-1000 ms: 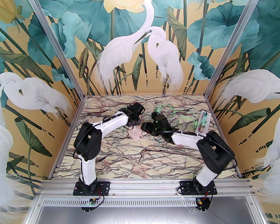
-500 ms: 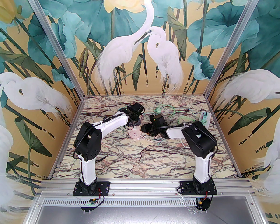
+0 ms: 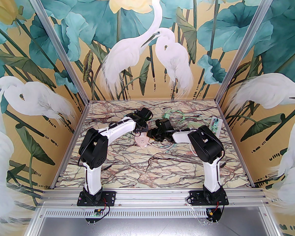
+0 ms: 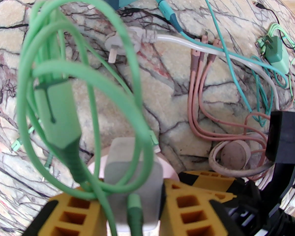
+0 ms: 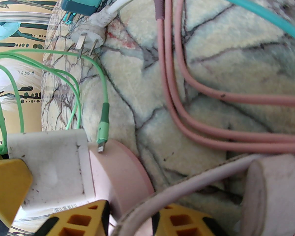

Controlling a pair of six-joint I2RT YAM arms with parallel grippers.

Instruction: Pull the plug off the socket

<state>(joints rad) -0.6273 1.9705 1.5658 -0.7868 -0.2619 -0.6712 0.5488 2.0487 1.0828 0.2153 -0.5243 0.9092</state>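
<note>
Three heron-mural walls (image 3: 137, 33) — marble table (image 3: 147, 166) | left fingers (image 4: 71, 213) clench plug (image 4: 130, 171) | right fingers (image 5: 76, 221) straddle socket (image 5: 118, 166) — grip unclear

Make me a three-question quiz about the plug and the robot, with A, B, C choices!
1. Where is the white plug?
A. floating up in the air
B. stuck in the pink round socket
C. lying loose, far from any socket

2. What colour is the cable going into the plug?
A. green
B. purple
C. orange

3. What is the left pincer doing?
A. hanging wide open
B. squeezing a ball
C. closed on the plug

Answers:
1 B, the plug sits flat against the pink socket.
2 A, a green connector goes into the plug's end.
3 C, yellow fingers press the plug from both sides.
</note>
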